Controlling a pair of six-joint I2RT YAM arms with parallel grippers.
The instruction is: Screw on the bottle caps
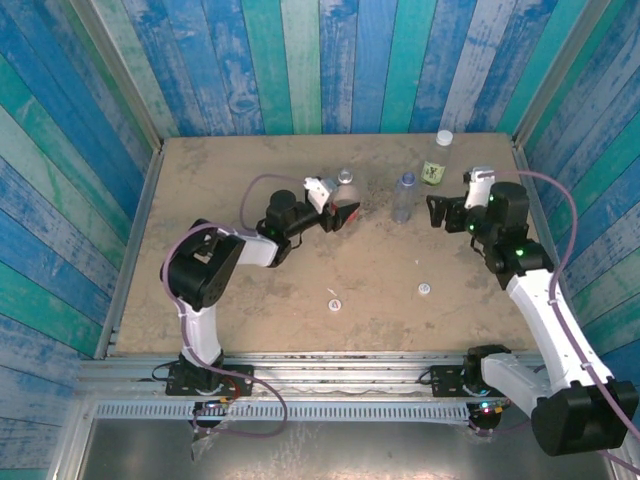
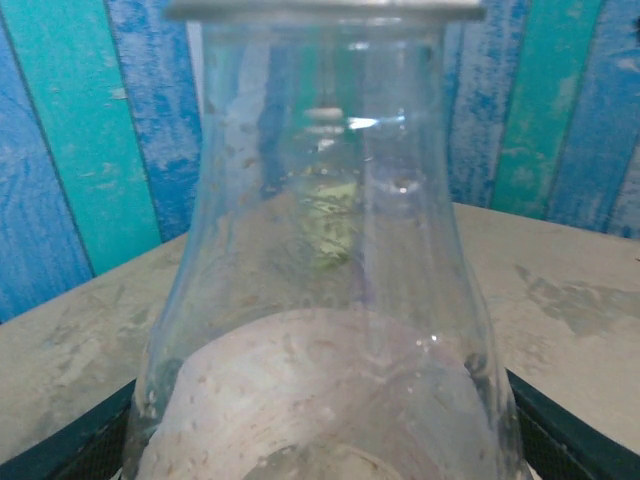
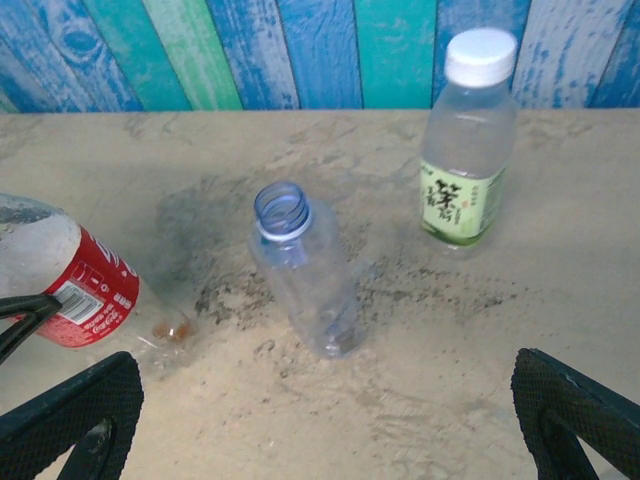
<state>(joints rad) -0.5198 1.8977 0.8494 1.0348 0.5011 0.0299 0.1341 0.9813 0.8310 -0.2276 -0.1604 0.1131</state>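
Loose cap, near edge. Left pincer — clamped on red-labelled bottle, tilted, mid-worktop, seemingly uncapped. Plain bottle, open-necked. Second cap, loose. Green-labelled bottle, far right — capped; one of three done. Right pincer agape, empty. Sandy worktop; blue-green plank walls.

Table: left cap, right cap, plain bottle, green-labelled bottle.
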